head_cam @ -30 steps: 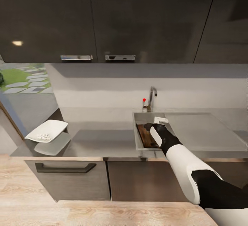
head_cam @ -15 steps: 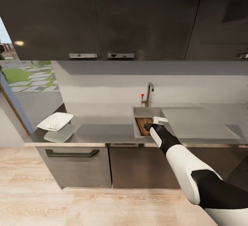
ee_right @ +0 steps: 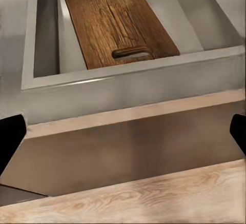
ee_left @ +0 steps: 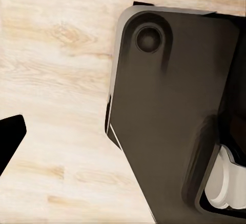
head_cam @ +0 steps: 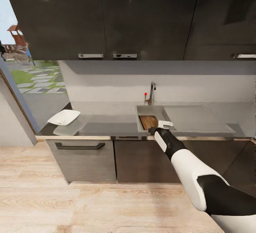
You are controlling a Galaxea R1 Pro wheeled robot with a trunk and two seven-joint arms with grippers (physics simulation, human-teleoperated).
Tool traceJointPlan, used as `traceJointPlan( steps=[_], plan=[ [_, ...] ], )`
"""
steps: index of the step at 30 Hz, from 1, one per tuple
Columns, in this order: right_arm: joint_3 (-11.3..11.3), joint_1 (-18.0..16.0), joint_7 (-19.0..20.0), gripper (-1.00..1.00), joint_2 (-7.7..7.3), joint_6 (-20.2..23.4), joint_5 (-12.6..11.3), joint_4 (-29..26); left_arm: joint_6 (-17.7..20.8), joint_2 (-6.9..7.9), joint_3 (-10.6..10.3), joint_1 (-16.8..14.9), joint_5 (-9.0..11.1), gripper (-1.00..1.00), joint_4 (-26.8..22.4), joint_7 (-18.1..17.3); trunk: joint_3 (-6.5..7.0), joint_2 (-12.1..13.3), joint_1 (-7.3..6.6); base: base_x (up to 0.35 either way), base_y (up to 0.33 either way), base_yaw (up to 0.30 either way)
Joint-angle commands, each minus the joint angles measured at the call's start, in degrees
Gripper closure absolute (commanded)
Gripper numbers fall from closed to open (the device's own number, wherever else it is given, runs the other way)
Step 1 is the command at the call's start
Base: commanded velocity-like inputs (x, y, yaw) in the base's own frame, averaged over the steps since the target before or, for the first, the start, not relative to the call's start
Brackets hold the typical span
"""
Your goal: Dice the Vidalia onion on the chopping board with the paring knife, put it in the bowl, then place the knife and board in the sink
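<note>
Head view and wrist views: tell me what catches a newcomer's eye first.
The chopping board stands out, lying flat inside the sink, warm brown against steel. The right gripper hangs near the sink's front edge, its fingers spread wide and holding nothing. On the countertop, far left, sits the white bowl.

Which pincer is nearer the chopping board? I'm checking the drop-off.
Right. The right pincer hangs open just outside the sink's front rim by the chopping board; the left pincer points at floor beside the robot's base.
</note>
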Motion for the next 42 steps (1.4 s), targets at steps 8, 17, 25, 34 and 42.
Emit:
traceJointPlan(
  steps=[8,17,25,34,42],
  plan=[
    [0.25,-0.04,-0.4,-1.0,-0.04,-1.81,-0.52,1.08,-0.37,-0.03,-0.48,-0.1,0.34,-1.0,0.21,0.05,-0.13,-0.13,0.0,-0.317,0.0,0.0],
    [0.25,-0.04,2.9,-1.0,-0.14,-20.45,1.4,14.0,-0.37,0.0,-0.41,-0.1,0.26,-1.0,-0.15,0.05,-0.13,-0.13,0.0,-0.214,0.0,0.0],
    [0.25,6.95,10.75,-1.0,0.18,-34.32,8.59,23.28,-0.36,0.78,-0.22,-0.1,0.0,-1.0,-3.99,0.14,-0.13,-0.13,0.0,-0.007,0.0,0.0],
    [0.21,29.74,12.35,-1.0,-2.0,-52.15,9.33,23.74,-0.29,3.95,-0.05,-0.1,-0.19,-1.0,-18.04,2.06,-0.13,-0.13,0.0,0.0,0.0,0.0],
    [0.1,44.82,18.73,-1.0,-5.48,-57.4,9.29,23.72,-0.34,4.28,-0.08,-0.1,-0.19,-1.0,-24.33,5.57,-0.13,-0.13,0.0,0.0,0.0,0.0]
  ],
)
